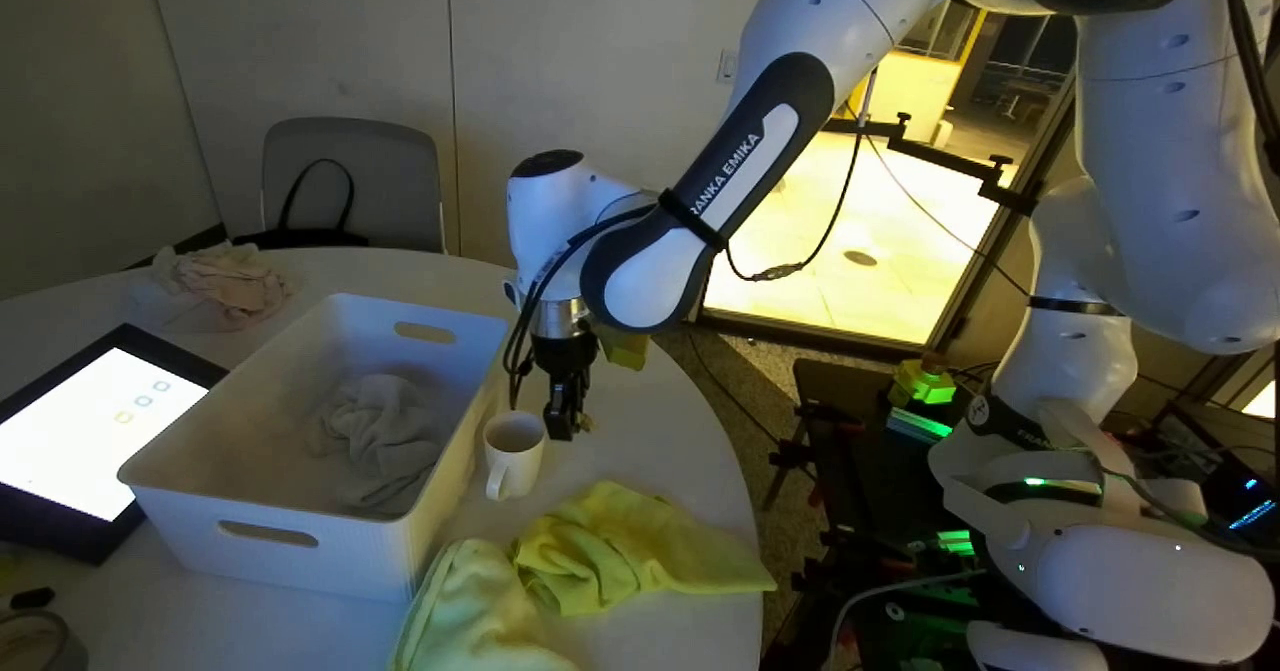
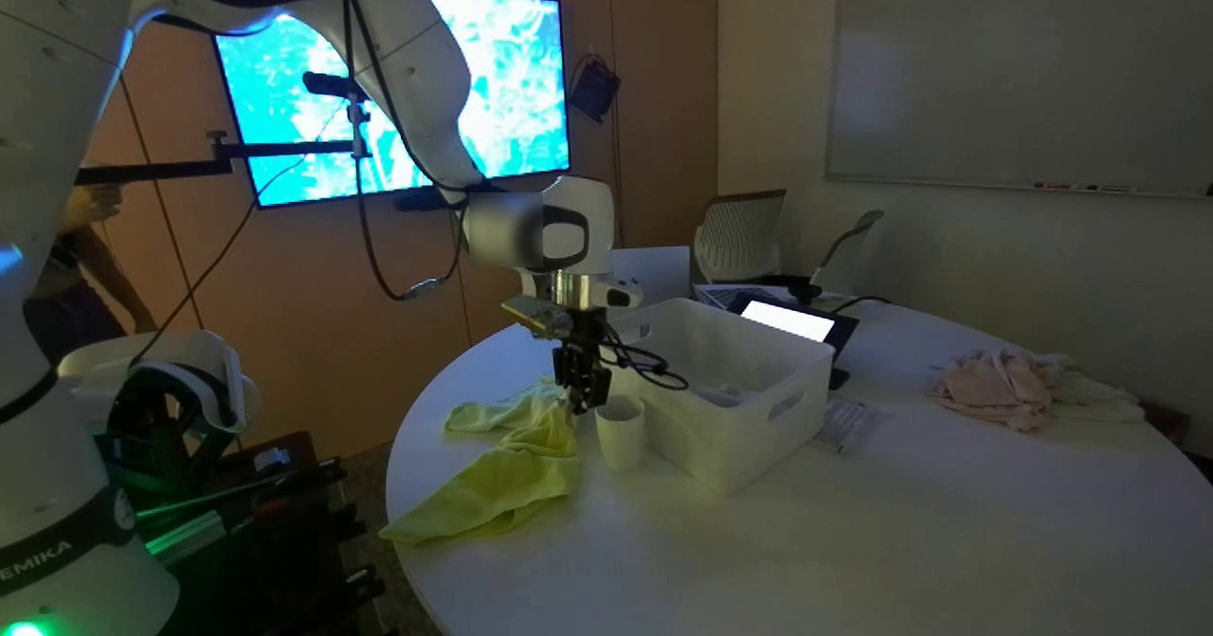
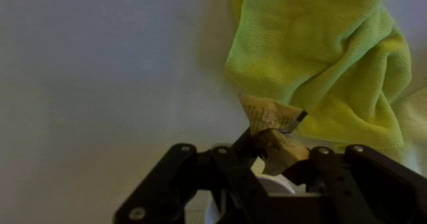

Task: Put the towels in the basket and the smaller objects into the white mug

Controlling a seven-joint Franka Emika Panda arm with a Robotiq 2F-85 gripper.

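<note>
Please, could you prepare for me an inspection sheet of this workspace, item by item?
Surface: white table, rounded edge.
Job's things: basket holds a grey-white towel; two yellow-green towels lie on the table; white mug stands upright beside the basket.
Clutter: tablet beside the basket, pinkish cloth pile.
Grippers: one gripper, shut on a small printed packet, near the mug.
Cables: black cables hang beside the gripper; contact with the basket unclear.
Surroundings: chair, lit wall screen, whiteboard, a person partly in view.

Basket point(image 1: 350, 566) on table point(image 1: 250, 631) between mug point(image 1: 518, 459) and tablet point(image 1: 75, 431), one towel point(image 1: 385, 426) inside, two towels point(image 1: 640, 551) near mug
</note>
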